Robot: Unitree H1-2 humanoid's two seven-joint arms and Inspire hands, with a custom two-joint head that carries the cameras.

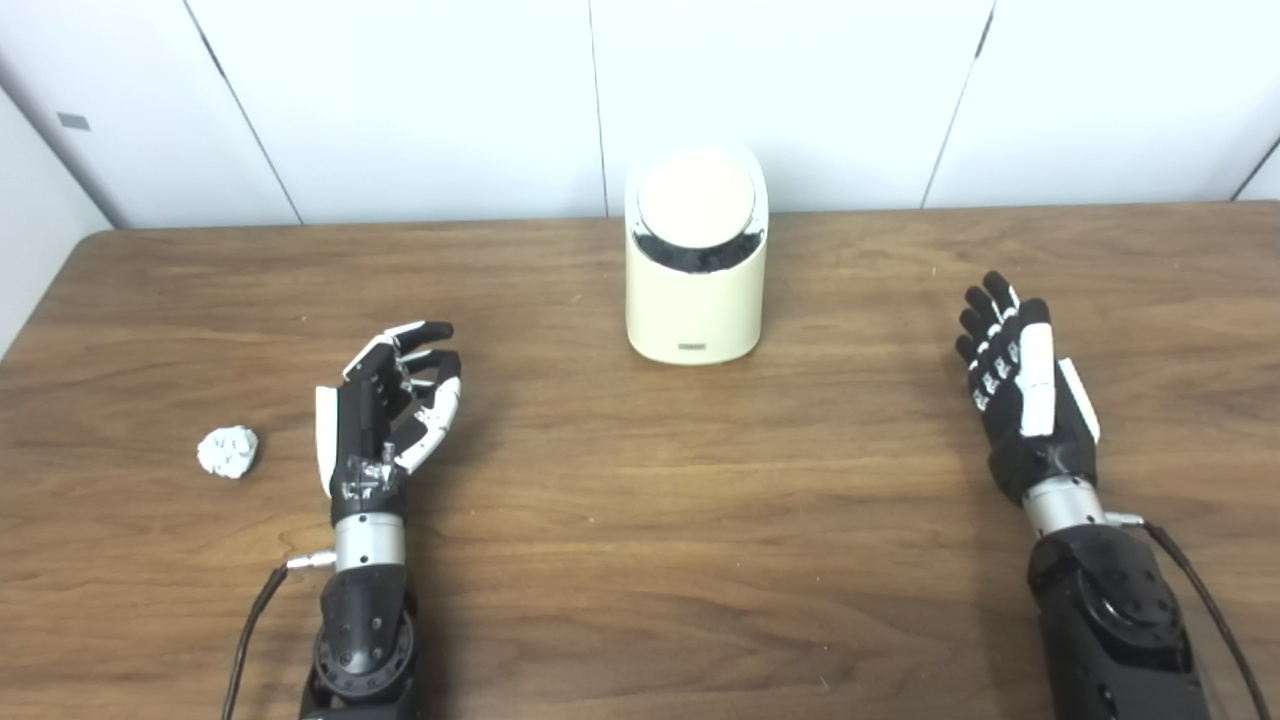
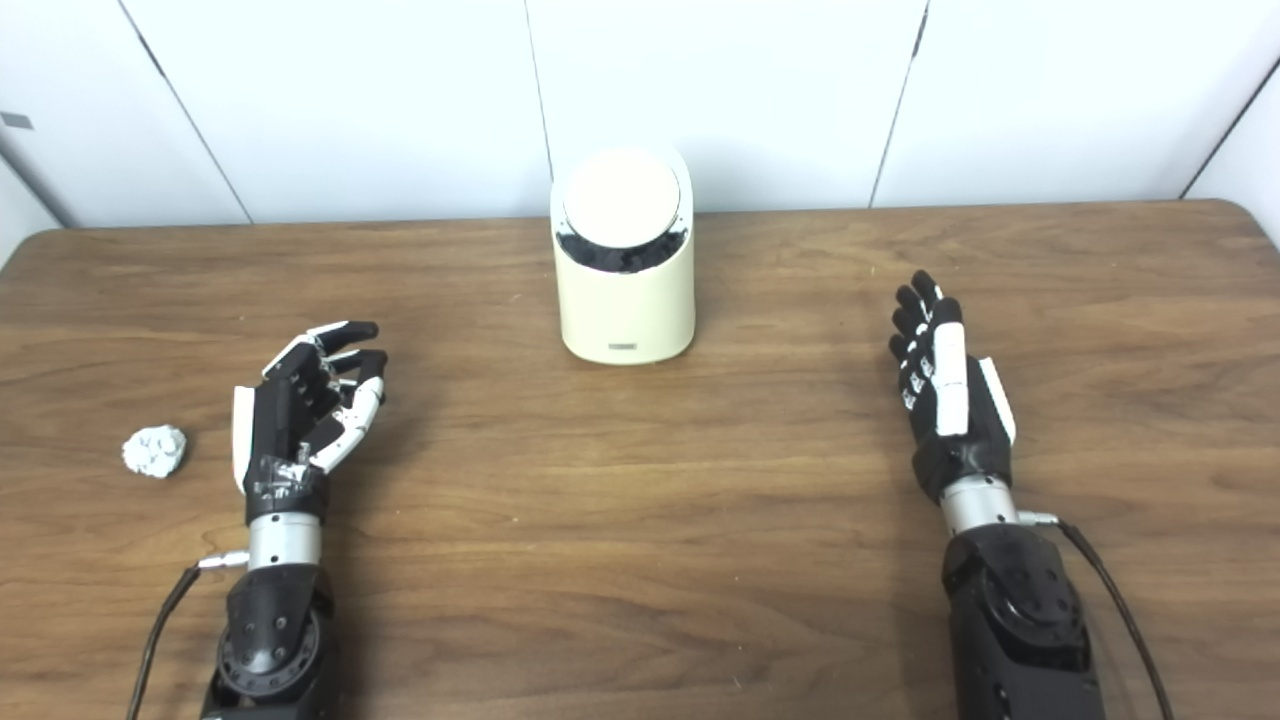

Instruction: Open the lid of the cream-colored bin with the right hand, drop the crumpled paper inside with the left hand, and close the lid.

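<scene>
Bin [image 1: 695,290] sitting lid-shut near table [image 1: 640,520] back edge; paper ball [image 1: 228,451] lying near left edge; left hand [image 1: 385,420] and right hand [image 1: 1025,395] hovering, fingers apart, holding nothing.

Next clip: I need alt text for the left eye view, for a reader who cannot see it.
A cream-colored cylindrical bin with its round lid closed stands at the far middle of a wooden table. The black-and-white left hand and right hand are both open and empty, and a small crumpled white paper ball lies left of the left hand.
</scene>
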